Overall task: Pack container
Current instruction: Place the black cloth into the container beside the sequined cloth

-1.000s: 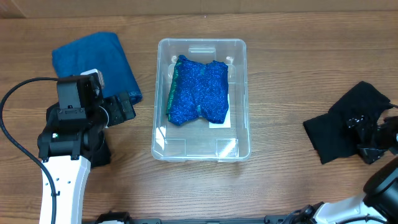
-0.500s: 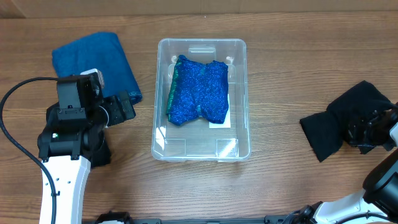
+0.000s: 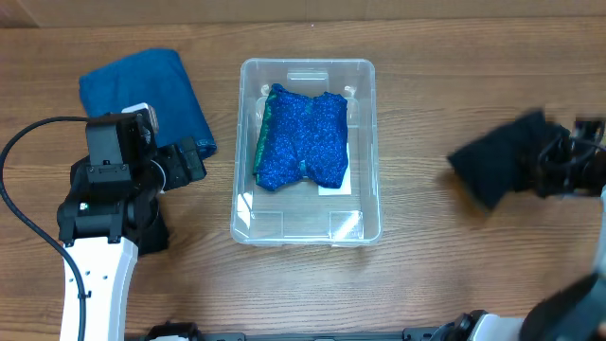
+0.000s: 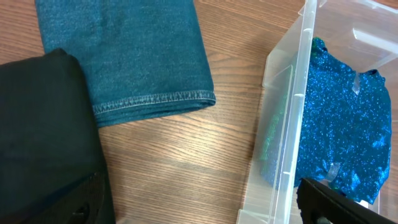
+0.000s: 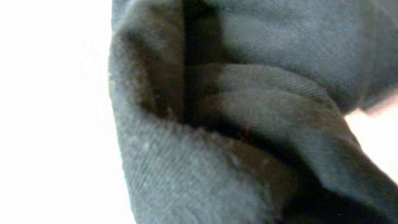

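teal cloth [image 3: 142, 95]: not yet packed; on the table just beside the left tool [image 3: 189, 161].
left tool: spread, holding nothing.
container [image 3: 308, 230]: on the table, right of the left tool and well left of the right tool [image 3: 568, 159]; sparkly blue garment [image 3: 303, 137] already inside.
black cloth [image 3: 497, 166]: not yet packed; at the right tool.
right tool: blurred, seemingly pinching the black cloth.
remaining: probably both cloths and another black one by the left tool.

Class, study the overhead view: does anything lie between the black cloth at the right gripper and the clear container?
Nothing visible does. Only bare table separates the black cloth from the container. A sparkly blue cloth already lies inside, but the top is open.
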